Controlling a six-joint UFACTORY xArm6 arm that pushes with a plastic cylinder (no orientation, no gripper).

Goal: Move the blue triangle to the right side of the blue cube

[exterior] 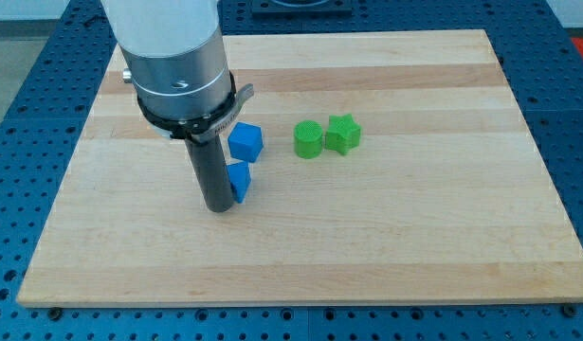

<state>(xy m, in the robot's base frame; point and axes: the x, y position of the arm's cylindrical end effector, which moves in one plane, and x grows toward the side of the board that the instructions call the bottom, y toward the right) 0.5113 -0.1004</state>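
While touching blue triangle (239, 180), my tip (218, 207), no legible writing

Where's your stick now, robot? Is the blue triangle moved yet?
My tip against the blue triangle's left side. Triangle below the blue cube, not yet on its right. Green blocks farther right, beyond the target spot.

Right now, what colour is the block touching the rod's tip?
Blue: the blue triangle sits against my tip on its right, seen in the camera view.

Wooden board (386, 237) with two blue, two green blocks
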